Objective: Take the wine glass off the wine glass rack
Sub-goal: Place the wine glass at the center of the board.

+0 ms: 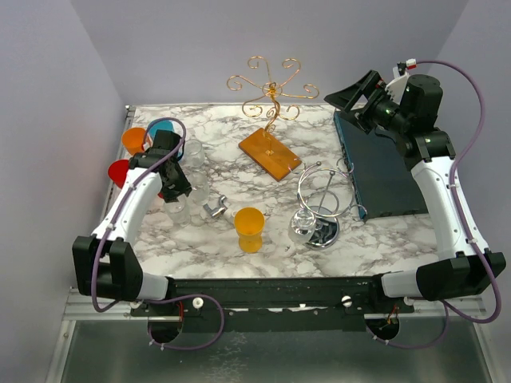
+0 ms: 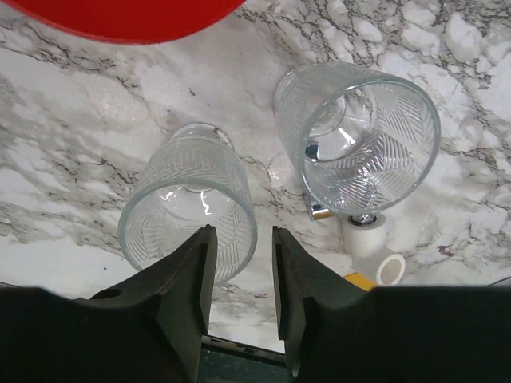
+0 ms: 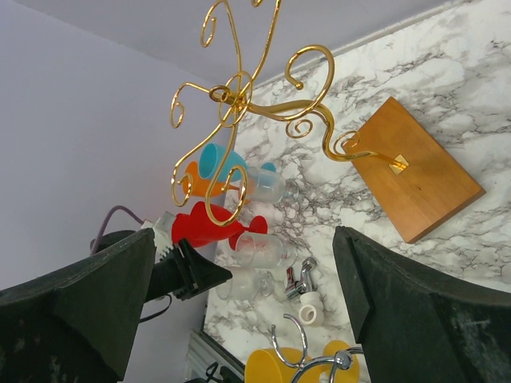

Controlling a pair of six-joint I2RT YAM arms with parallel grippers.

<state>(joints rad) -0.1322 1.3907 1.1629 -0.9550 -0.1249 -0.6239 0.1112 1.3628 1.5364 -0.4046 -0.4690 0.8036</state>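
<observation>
The wine glass (image 2: 188, 209) stands on the marble surface (image 2: 80, 120) at lower left, off the gold rack (image 1: 270, 88). The left gripper (image 2: 242, 241), jaws narrowly parted about its rim, should widen and rise straight, clear of the neighbouring glass (image 2: 359, 136). The right gripper (image 3: 243, 239) gapes wide, empty.

Lab booth (plain lilac walls (image 1: 48, 120)); marble tabletop (image 1: 375, 239).

Bright, soft light falls from overhead, so the marble bench (image 1: 200, 239) is evenly lit and the shadows on it are short and pale. Small white glints sit on the chrome stand (image 1: 318, 227) and on the two glasses (image 2: 188, 203) in the left wrist view. Up close, the dark fingers (image 2: 184, 303) of the left hand (image 2: 242, 263) look soft-edged. Those of the right hand (image 3: 243, 247) look crisp, and the gold rack (image 3: 239, 104) stays sharp.
</observation>
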